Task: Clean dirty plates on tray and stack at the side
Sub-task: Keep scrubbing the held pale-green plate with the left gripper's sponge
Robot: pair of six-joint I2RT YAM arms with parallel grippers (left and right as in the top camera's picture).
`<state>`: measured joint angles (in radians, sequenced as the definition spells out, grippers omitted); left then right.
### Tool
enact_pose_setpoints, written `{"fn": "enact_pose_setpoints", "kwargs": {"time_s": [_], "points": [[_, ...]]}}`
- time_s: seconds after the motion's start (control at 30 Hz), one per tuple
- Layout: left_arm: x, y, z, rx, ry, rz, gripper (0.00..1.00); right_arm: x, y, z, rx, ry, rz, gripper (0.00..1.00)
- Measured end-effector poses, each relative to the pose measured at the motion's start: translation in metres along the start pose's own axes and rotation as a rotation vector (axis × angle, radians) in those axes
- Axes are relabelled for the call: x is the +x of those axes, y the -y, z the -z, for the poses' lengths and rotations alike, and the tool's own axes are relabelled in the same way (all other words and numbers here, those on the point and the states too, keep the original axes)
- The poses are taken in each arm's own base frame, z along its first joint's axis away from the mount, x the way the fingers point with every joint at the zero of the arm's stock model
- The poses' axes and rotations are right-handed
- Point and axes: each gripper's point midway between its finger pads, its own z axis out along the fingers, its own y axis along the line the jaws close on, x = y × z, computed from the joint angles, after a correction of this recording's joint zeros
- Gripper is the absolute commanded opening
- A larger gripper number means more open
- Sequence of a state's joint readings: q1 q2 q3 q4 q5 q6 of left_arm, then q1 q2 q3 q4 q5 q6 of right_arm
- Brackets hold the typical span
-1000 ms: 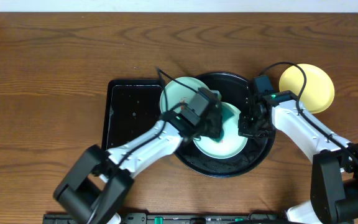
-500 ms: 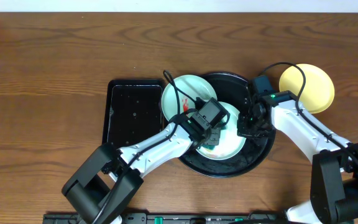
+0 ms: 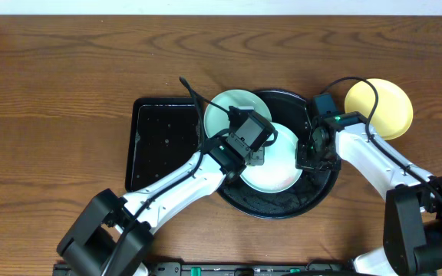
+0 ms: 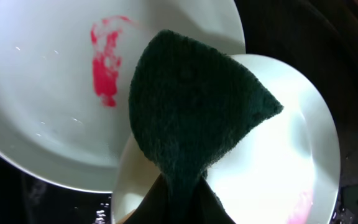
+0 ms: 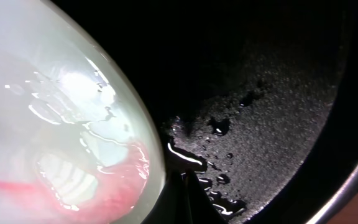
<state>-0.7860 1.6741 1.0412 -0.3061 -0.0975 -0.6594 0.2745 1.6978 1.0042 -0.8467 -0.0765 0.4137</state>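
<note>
The first plate (image 3: 278,170) lies in the round tray (image 3: 282,214), near its middle. The second plate (image 3: 225,115) rests over the round tray's back left rim, tucked partly under the first plate. A scrub pad (image 4: 191,118) sits where they meet. The third plate (image 3: 378,107) lies on the table (image 3: 52,77), just right of the round tray. A flat tray (image 3: 159,146) lies just left of the round tray.

Far bench (image 3: 60,69): open passage.
Round tray (image 3: 276,213): crowded by mint plates (image 3: 275,175), left arm (image 3: 183,178), right arm (image 3: 371,153).
Right edge: yellow plate (image 3: 386,103).

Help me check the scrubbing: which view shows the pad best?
Left wrist: the pad stands mid-frame, its outline sharp. Overhead, the left gripper hides most of it. The right wrist view does not show it.
</note>
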Motion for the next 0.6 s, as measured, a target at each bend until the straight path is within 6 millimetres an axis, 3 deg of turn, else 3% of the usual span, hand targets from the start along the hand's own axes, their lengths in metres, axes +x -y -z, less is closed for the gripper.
{"fn": "enact_pose_setpoints", "kwargs": {"time_s": [0.13, 0.3, 0.37, 0.5, 0.6], "points": [[0.012, 0.016, -0.012, 0.081, -0.063, 0.027, 0.07, 0.000, 0.001, 0.000, 0.006, 0.001, 0.000, 0.01], [0.043, 0.043, -0.019, 0.180, -0.174, 0.011, 0.07, 0.000, 0.001, 0.000, 0.006, 0.002, 0.000, 0.02], [0.056, 0.054, -0.016, 0.209, -0.207, -0.014, 0.07, -0.001, 0.001, 0.000, 0.005, 0.004, -0.006, 0.20], [0.074, 0.068, -0.011, 0.232, -0.239, -0.054, 0.07, -0.008, -0.001, 0.000, -0.001, 0.033, -0.004, 0.29], [0.079, 0.064, -0.011, 0.197, -0.238, -0.070, 0.07, -0.012, -0.002, 0.000, -0.007, 0.050, -0.007, 0.46]]}}
